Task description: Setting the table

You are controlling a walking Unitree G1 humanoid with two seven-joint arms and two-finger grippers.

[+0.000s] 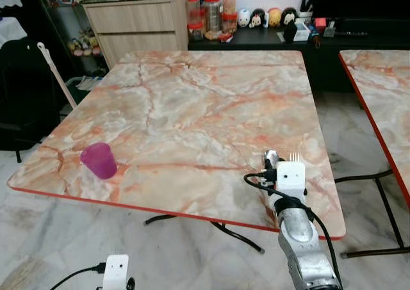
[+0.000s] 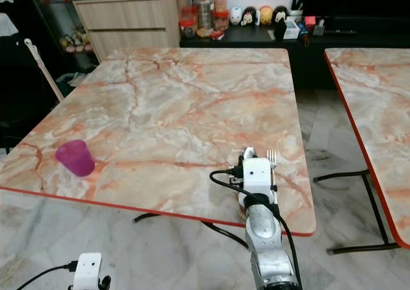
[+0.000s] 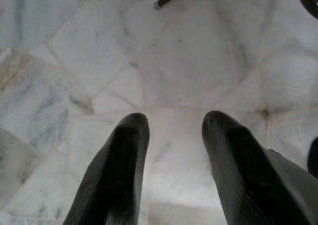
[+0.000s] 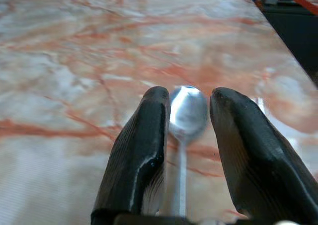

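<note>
Right claw (image 4: pixel 186 135) is over the near right corner of the marble surface (image 1: pixel 192 104), and between its two black fingers (image 4: pixel 141 150) sits a silver spoon (image 4: pixel 187 114), bowl pointing away toward the far side, handle running back into the claw. The fingers flank the spoon closely, but whether they actually pinch it cannot be told from here. In the head views the right arm's white wrist block hovers just above that corner, with fork tines (image 1: pixel 295 156) peeking out just past it on the right side; how the fork lies is hidden. Over on the near left of the surface, a purple cup (image 1: pixel 98 160) stands upright close to the red edge, well apart from the cutlery. Left claw (image 3: pixel 174 135) hangs low with its fingers spread and nothing between them, aimed at the pale marble floor (image 3: pixel 189 61). A second marble surface (image 1: pixel 384 91) stands to the right, across a gap.
</note>
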